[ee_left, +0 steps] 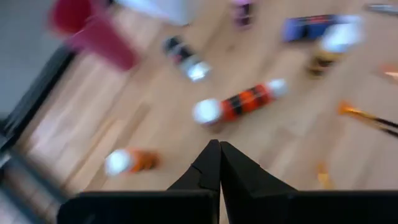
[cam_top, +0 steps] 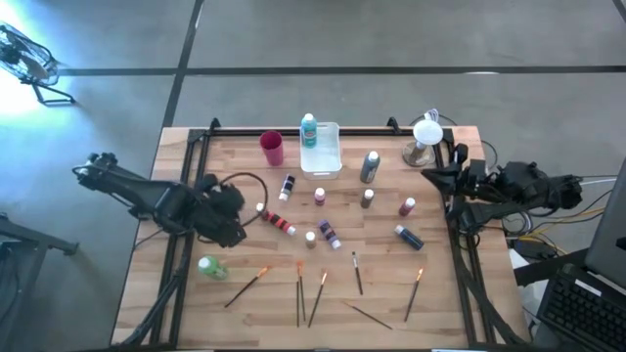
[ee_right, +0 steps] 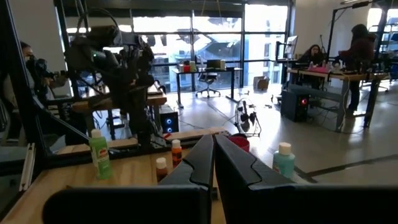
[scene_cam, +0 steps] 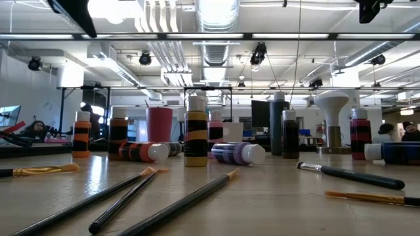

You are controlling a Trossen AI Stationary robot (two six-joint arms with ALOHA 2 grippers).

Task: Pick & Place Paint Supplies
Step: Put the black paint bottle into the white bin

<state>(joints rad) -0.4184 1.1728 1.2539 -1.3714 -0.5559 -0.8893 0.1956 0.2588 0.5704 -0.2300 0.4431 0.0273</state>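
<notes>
From above, the left gripper [cam_top: 240, 217] hangs over the left part of the wooden surface [cam_top: 235, 303], its fingers clenched on nothing. The left wrist view confirms this: the two dark fingers [ee_left: 214, 171] press together, and under them lies a red-and-black bottle [ee_left: 239, 102] on its side, apart from them. The right gripper [cam_top: 435, 176] waits at the right edge, fingers also pressed together and empty, as the right wrist view shows [ee_right: 213, 163].

The paint bottles [cam_top: 323, 210] stand or lie scattered in the middle of the surface; a green bottle [cam_top: 212, 266] stands near the left edge. One teal bottle [cam_top: 309, 132] stands inside the white tray [cam_top: 331, 168] at the far side, beside the magenta cup [cam_top: 272, 149]. The paintbrushes [cam_top: 313, 293] lie along the near side.

Only the low view shows the brushes [scene_cam: 177, 203] from close, with the room behind.
</notes>
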